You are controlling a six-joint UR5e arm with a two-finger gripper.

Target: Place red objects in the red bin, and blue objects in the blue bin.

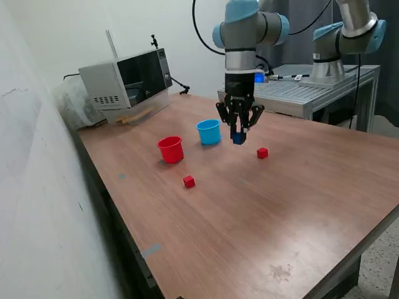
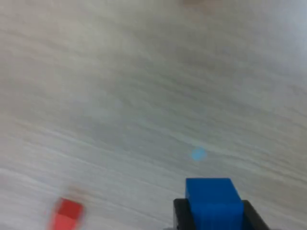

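— One blue cube (image 1: 238, 138) is pinched tight in the gripper (image 1: 239, 132). Where is it?
— Up off the table (image 1: 262, 212), just beside the blue cup (image 1: 209, 132), on the side away from the red cup (image 1: 171, 149). It sits straight; a cube has no long side.
— Do both views match?
— The wrist view shows its flat blue face up close, blurry. Only the exterior view shows both cups and two red cubes (image 1: 262, 152) (image 1: 189, 181).
— Any words?
— None I can read.

The wrist view's edge crops a blurred red cube (image 2: 66, 214).
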